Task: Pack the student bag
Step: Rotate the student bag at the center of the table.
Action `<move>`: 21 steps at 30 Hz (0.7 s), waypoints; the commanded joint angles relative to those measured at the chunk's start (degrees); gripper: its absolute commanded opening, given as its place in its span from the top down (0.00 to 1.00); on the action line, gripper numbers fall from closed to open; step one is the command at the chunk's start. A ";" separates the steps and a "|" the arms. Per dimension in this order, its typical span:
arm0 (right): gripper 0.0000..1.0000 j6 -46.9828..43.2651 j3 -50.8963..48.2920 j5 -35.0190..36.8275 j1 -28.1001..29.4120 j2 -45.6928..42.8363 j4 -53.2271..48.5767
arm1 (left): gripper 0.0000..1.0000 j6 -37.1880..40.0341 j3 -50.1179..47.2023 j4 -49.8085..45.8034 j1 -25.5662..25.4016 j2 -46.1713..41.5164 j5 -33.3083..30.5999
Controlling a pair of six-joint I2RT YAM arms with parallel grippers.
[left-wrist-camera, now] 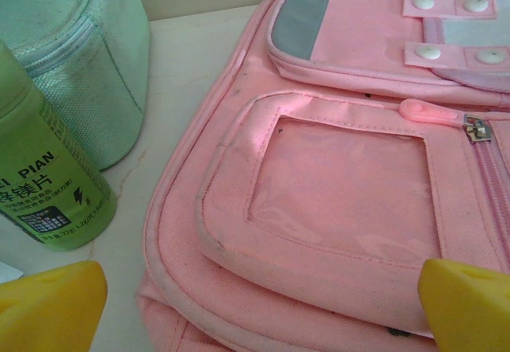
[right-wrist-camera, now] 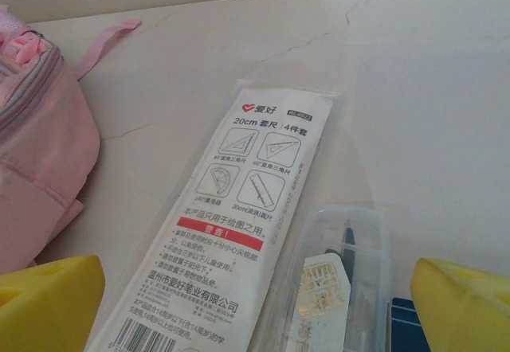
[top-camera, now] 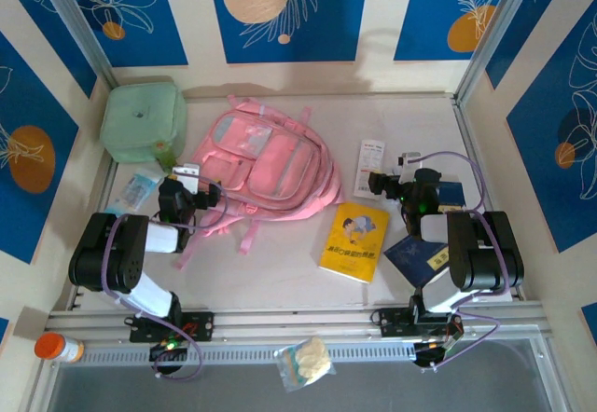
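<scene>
Packing looks barely begun: the student bag [top-camera: 266,165] lies flat, seemingly zipped, mid-table [top-camera: 280,286], with the yellow book [top-camera: 354,241], ruler set [right-wrist-camera: 231,232] and green bottle [left-wrist-camera: 48,177] outside it. The left claw [left-wrist-camera: 259,304] gapes wide over the bag's front pocket, the right claw [right-wrist-camera: 255,308] over the ruler set. Both are empty.

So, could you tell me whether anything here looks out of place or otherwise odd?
Two items sit off the table, on the near ledge at the bottom of the top view: an orange-capped bottle lying at the left end and a small clear packet near the middle. The rest lies around the pink backpack.
</scene>
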 commanded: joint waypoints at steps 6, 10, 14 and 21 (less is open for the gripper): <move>0.01 -1.14 0.08 -0.19 0.10 -0.14 1.38 | 0.00 -0.34 1.01 0.18 0.03 -0.10 -0.64; 0.01 -1.15 0.15 -0.18 0.07 -0.14 1.30 | 0.01 -0.34 1.01 0.20 0.04 -0.18 -0.65; 0.01 -1.14 0.14 -0.24 0.07 -0.08 1.30 | 0.01 -0.33 1.08 0.10 0.03 -0.11 -0.64; 0.01 -1.23 0.01 -0.15 0.10 -0.21 1.47 | 0.01 -0.26 0.92 0.36 0.03 -0.23 -0.29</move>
